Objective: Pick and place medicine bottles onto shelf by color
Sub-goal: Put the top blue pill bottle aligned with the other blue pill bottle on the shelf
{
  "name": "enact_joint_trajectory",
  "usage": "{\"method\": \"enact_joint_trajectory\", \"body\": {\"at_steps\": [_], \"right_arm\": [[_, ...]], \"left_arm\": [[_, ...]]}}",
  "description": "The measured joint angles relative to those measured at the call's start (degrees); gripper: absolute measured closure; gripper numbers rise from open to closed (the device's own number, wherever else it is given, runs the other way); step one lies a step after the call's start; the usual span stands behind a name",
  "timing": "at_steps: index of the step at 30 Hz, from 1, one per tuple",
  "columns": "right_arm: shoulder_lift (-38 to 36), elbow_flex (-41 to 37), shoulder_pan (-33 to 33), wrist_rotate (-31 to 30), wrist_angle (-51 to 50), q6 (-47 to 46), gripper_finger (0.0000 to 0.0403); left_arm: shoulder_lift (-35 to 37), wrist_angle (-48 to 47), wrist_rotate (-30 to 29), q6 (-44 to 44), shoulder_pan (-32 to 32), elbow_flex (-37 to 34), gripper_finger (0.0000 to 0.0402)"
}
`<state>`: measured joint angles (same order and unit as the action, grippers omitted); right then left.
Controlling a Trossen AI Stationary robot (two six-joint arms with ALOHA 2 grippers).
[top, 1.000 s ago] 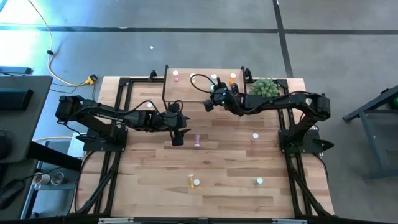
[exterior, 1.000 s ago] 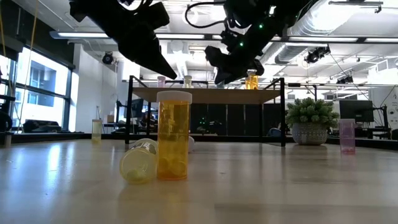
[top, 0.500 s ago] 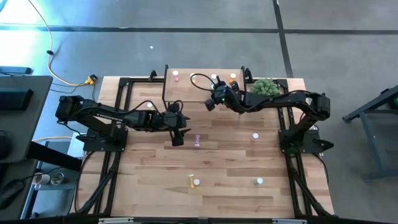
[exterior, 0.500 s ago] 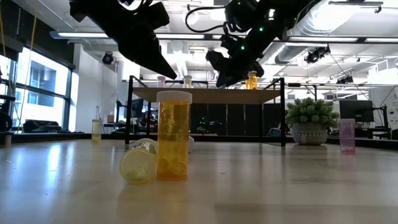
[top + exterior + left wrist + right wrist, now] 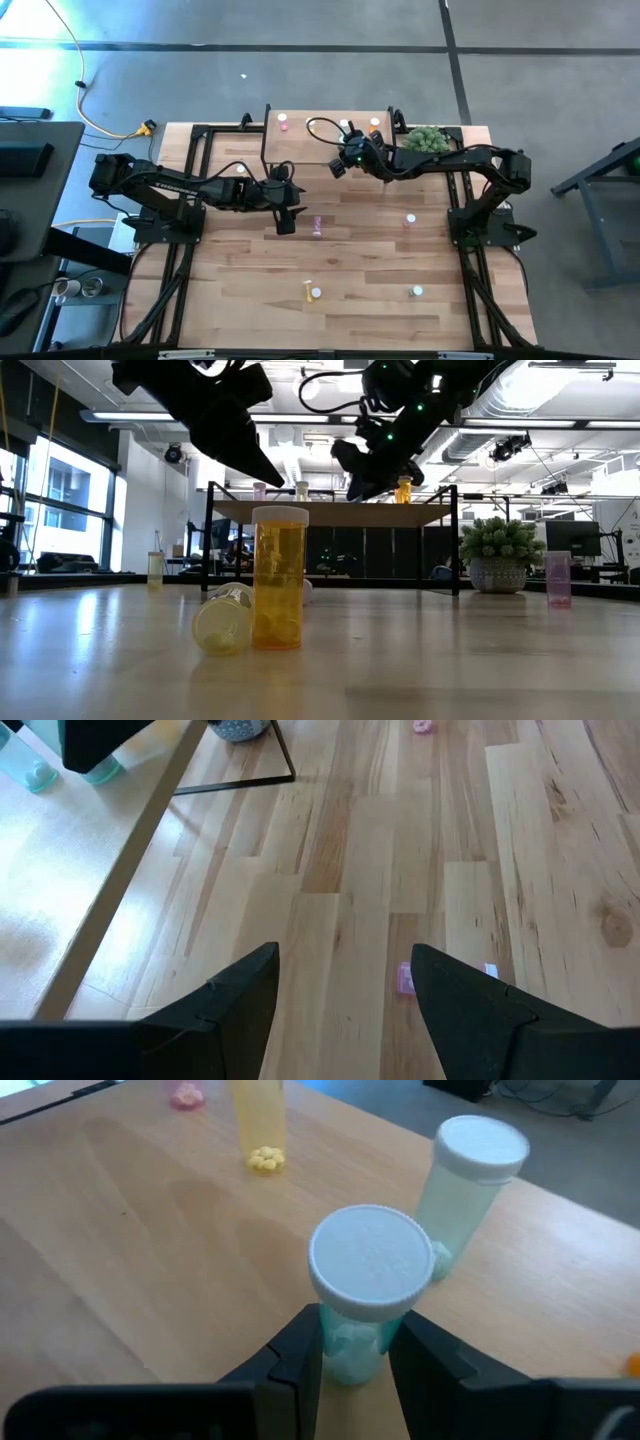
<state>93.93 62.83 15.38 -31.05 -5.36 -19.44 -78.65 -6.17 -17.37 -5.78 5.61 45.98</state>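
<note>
The shelf stands at the table's far middle with pink, yellow and green medicine bottles on it. My right gripper is over the shelf's near edge, shut on another green bottle with a white cap. My left gripper hangs open above the table's middle. A pink bottle lies on the table just beyond its fingers. An orange bottle stands near the front edge with a yellow one lying against it. My right gripper pinches the green bottle's body below the cap between its two fingers. The fingers slant down from the table's near right side. The bottle stands upright beside the other green one. Its base shows between the fingers.
A potted plant stands right of the shelf. Single bottles stand at the table's right, front right and far left. The black frame rails run along both sides of the table.
</note>
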Motion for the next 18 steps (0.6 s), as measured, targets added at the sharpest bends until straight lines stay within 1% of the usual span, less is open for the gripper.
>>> {"method": "enact_joint_trajectory", "body": {"at_steps": [3, 10, 18], "right_arm": [[0.00, 0.00, 0.00, -1.24, 0.00, -0.14, 0.0298], [0.00, 0.00, -0.02, -1.34, 0.00, -0.66, 0.0270], [0.00, 0.00, -0.04, -1.33, 0.02, -0.66, 0.0265]], "left_arm": [[0.00, 0.00, 0.00, 0.02, 0.00, 0.00, 0.0186], [-0.01, 0.00, 0.00, 0.04, -0.01, 0.00, 0.0186], [0.00, 0.00, 0.00, 0.08, 0.00, 0.00, 0.0186]]}}
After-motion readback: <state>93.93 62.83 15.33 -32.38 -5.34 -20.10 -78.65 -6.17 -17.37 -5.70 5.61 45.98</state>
